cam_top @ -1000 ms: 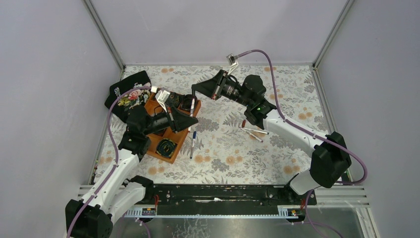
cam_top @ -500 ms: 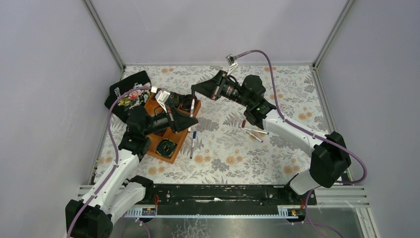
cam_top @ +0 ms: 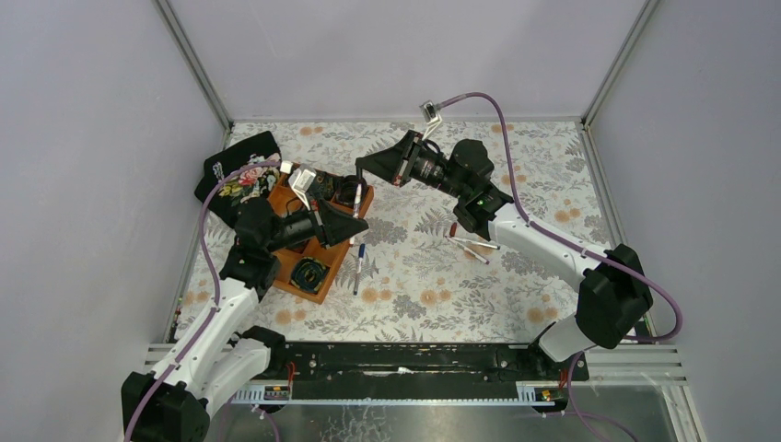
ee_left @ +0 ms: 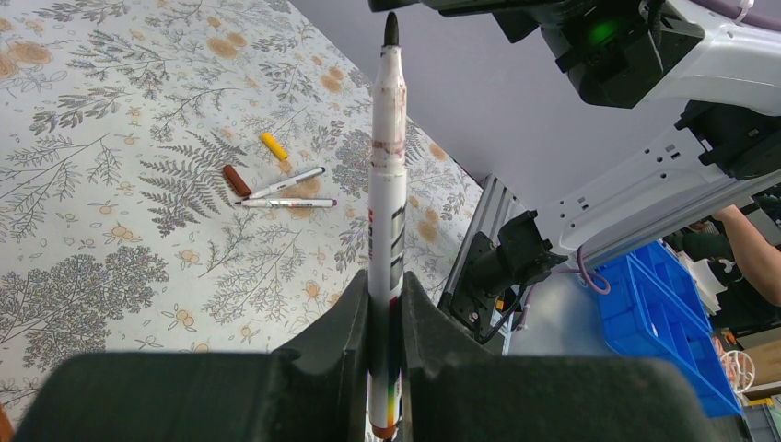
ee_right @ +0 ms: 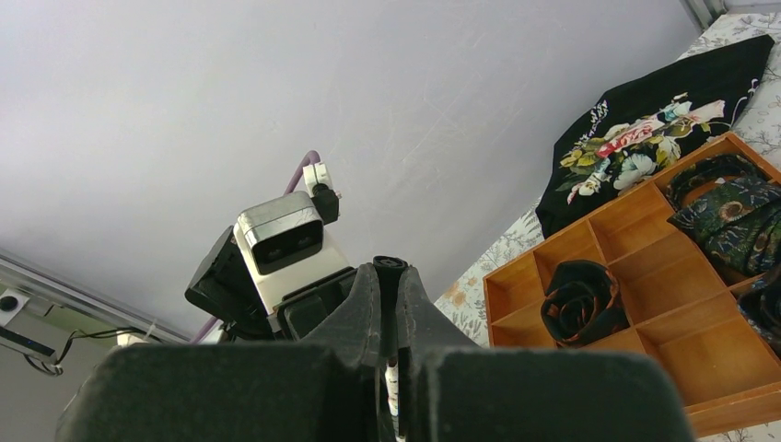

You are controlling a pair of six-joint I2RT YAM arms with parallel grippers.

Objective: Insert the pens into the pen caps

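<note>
Pen (ee_left: pixel 387 184) clenched in left gripper (ee_left: pixel 385 287); black cap (ee_right: pixel 390 265) pinched in right gripper (ee_right: pixel 389 278); capping step in hand; next likely needs tip-to-cap alignment.

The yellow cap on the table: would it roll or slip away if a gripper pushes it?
The yellow cap looks round and short, so it would probably roll sideways when nudged. It seems small and light, so it may also skid on the patterned table.

Left hand (ee_left: pixel 385 287) clamped, right hand (ee_right: pixel 388 276) clamped, tips facing
</note>
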